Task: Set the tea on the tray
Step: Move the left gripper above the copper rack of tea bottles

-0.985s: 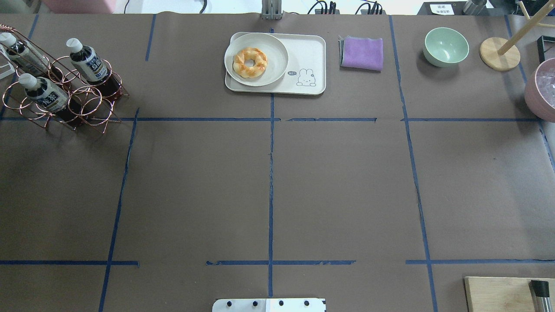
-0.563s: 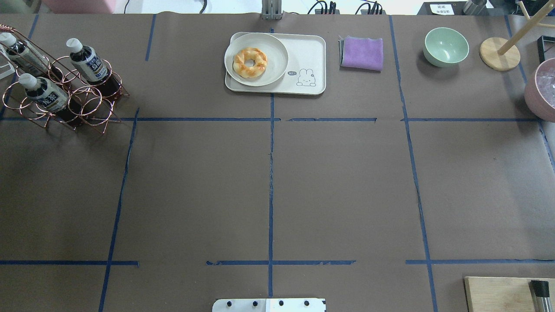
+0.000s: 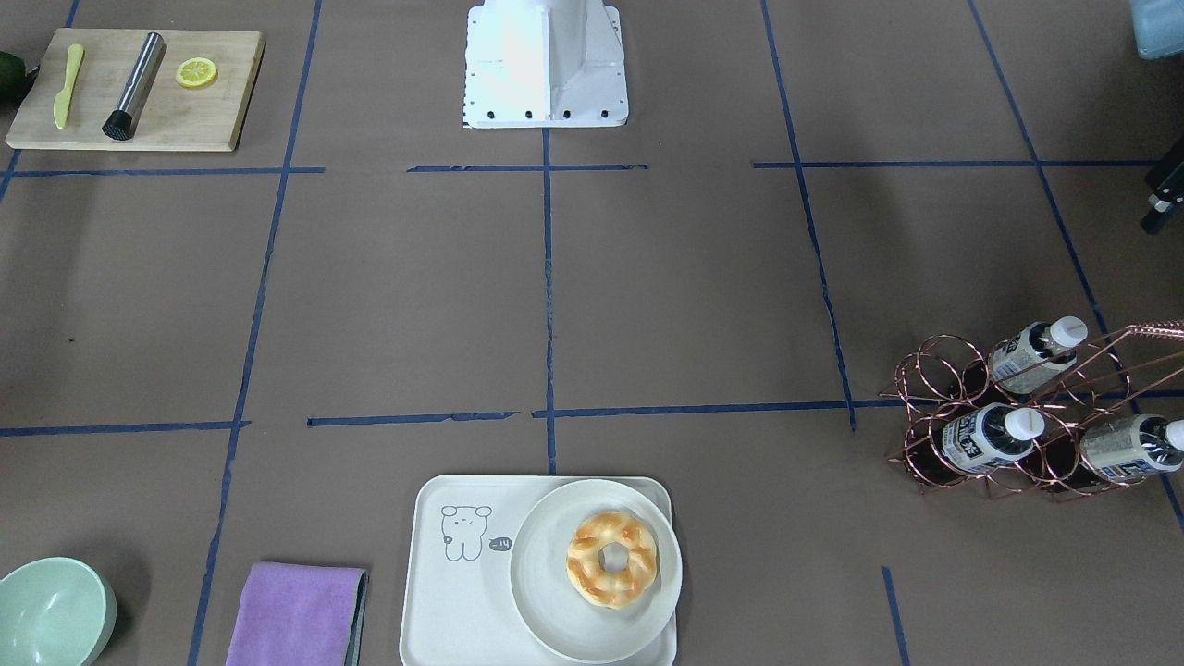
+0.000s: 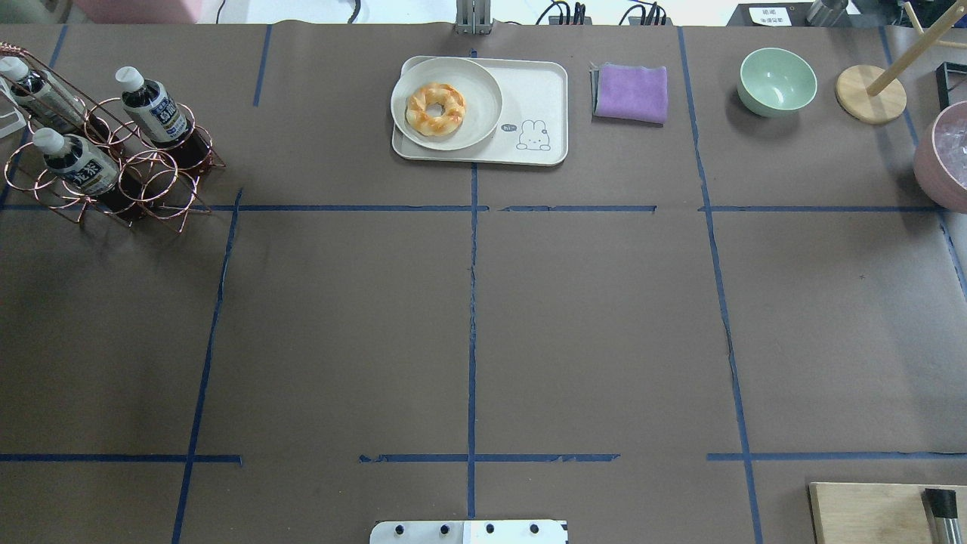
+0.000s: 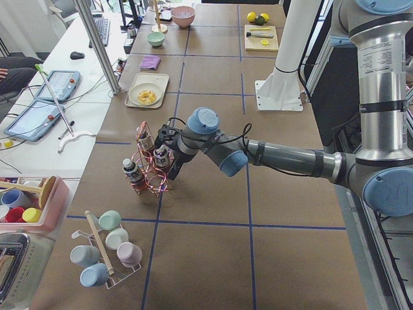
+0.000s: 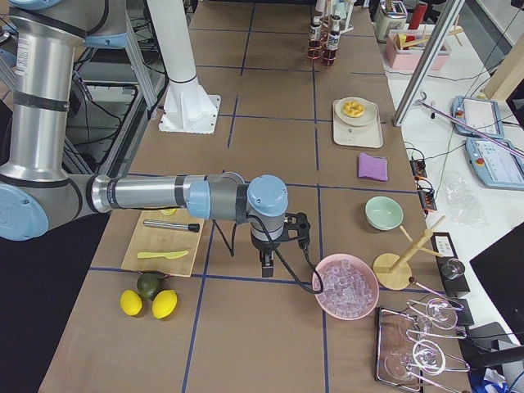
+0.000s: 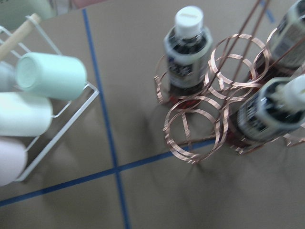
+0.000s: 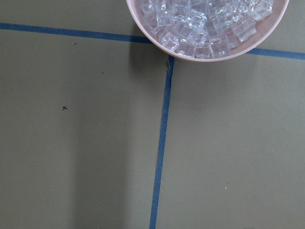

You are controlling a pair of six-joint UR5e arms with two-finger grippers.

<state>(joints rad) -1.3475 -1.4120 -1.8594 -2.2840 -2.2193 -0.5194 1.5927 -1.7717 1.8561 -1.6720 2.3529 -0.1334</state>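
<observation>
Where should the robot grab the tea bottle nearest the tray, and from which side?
Probably the labelled upper body of the tea bottle, just below its white cap. The dark lower half sits down inside the rings of the copper wire rack, so only the top part is free. The bottle stands upright, so coming from above and drawing it straight up looks safest.

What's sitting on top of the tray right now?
On the tray sits a round cream plate holding a twisted doughnut. The bear-drawing end is bare. The tray surface under the plate is hidden.
</observation>
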